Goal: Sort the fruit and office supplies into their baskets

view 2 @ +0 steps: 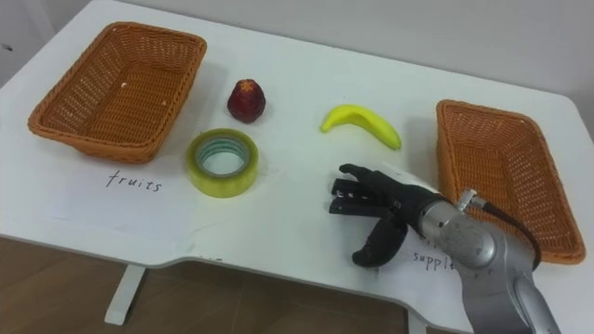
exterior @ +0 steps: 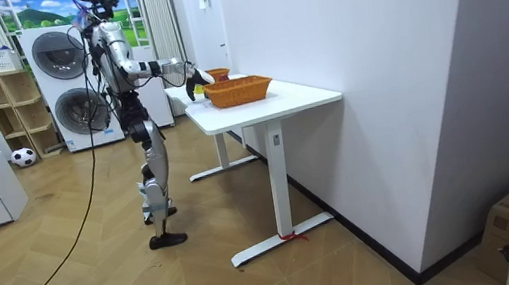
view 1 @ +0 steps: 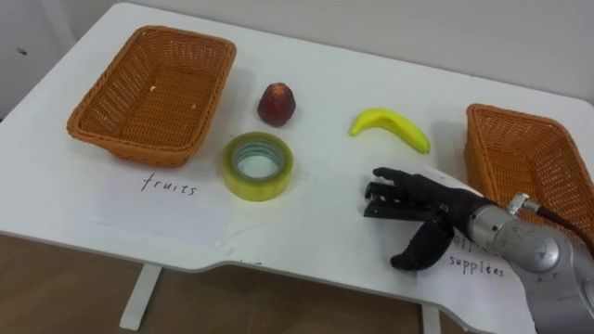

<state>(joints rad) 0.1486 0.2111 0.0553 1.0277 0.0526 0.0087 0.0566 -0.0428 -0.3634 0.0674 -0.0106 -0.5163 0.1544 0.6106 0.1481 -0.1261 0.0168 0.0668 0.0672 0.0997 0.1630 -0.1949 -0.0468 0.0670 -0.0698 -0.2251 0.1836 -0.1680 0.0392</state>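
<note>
Nothing is sorted yet, as far as I can judge: the left wicker basket [view 1: 153, 93], with a paper sheet marked for fruits [view 1: 167, 186] in front of it, is empty. The right wicker basket [view 1: 529, 158], beside the sheet for supplies [view 1: 478, 264], is empty too. On the white table [view 1: 316, 56] between them lie three things, all apart from each other. A dark red fruit [view 1: 277, 104] lies just beside the left basket, a banana [view 1: 390, 128] nearer to the right basket, and a roll of yellowish tape [view 1: 257, 165] flat in front of the red fruit. So both fruits must go left and the tape right. The right hand [view 1: 419, 206] hovers over the table in front of the banana, its fingers straight, holding nothing. The table between hand and tape is bare, so there is free room for reaching, but both are rather near the front edge
</note>
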